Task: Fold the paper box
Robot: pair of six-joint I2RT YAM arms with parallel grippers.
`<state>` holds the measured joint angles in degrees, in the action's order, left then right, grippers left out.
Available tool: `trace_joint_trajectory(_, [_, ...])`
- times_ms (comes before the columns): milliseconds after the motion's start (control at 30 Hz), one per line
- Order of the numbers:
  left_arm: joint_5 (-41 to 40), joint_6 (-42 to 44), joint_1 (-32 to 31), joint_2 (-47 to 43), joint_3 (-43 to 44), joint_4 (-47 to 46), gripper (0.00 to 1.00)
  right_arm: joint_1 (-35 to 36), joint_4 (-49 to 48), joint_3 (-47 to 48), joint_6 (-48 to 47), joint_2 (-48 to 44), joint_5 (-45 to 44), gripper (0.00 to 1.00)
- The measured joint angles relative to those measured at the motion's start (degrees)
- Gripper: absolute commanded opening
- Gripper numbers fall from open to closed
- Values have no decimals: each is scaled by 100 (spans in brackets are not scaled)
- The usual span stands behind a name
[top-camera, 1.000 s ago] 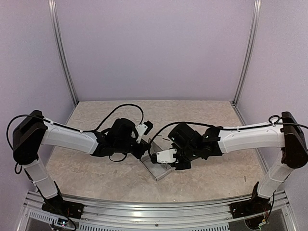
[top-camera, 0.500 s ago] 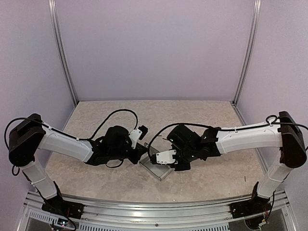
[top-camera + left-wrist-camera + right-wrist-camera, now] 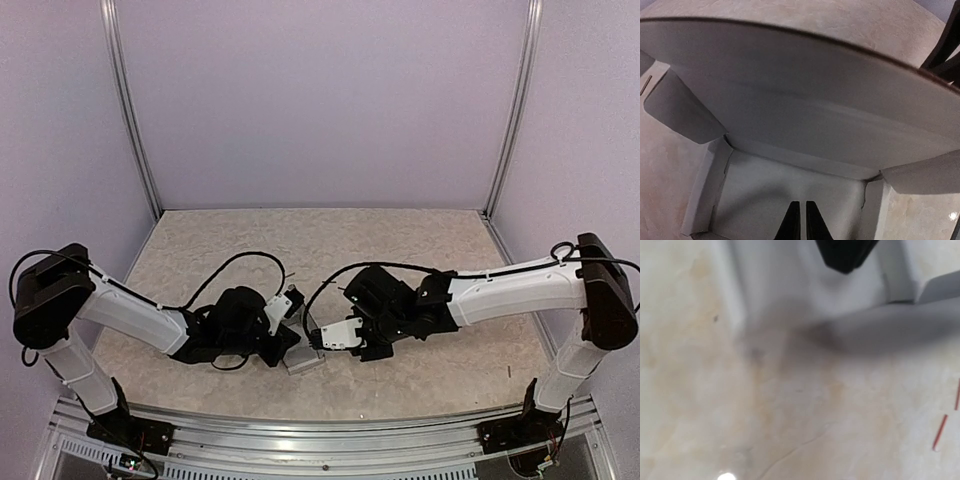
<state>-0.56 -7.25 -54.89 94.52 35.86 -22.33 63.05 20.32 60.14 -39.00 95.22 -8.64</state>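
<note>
From above, the 2 white-and-black arms bend inward and meet low over the near middle of the mottled beige table [image 3: 400,250]. Between their tips lies the pale grey-white card paper box [image 3: 302,358], partly folded, resting on the table and largely covered by the arms. The left gripper [image 3: 289,333] sits at the box's left side and the right gripper [image 3: 320,340] at its right. This view does not show how far either stands open. A looping black cable [image 3: 240,262] arcs above the left arm.

In the left wrist view the paper box [image 3: 815,125] fills the frame. A broad panel with a curved dark edge leans across the top, a rounded flap juts out at the left, and low walls frame the pale floor below. The left gripper [image 3: 802,223] shows 2 dark fingertips [image 3: 793,225] over that floor. They are drawn almost together with only a sliver between them, and nothing can be seen pinched there.

The right wrist view is blurred. The paper box [image 3: 790,275] is a soft grey mass along the top, lying on the table [image 3: 790,415]. A blunt black shape [image 3: 845,252] pokes down over the card. I cannot tell how wide the right gripper is or whether it holds anything.
</note>
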Motion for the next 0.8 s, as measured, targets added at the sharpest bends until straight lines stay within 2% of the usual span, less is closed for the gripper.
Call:
trace_joint_trajectory(300, [-289,-28,-201,-114,-365,-24,9,2,-66,-192,-195,-127,136,30])
trace_joint_trajectory(467, [-625,-26,-382,-640,-380,101,13,4,-72,-195,-221,-155,133,31])
trace_joint_trajectory(633, [-922,-315,-428,-1239,-365,341,24,4,-39,-192,-260,-389,216,41])
trace_joint_trajectory(800, [-1040,-931,-195,-1165,-275,1005,33,7,-13,35,-136,-356,501,47])
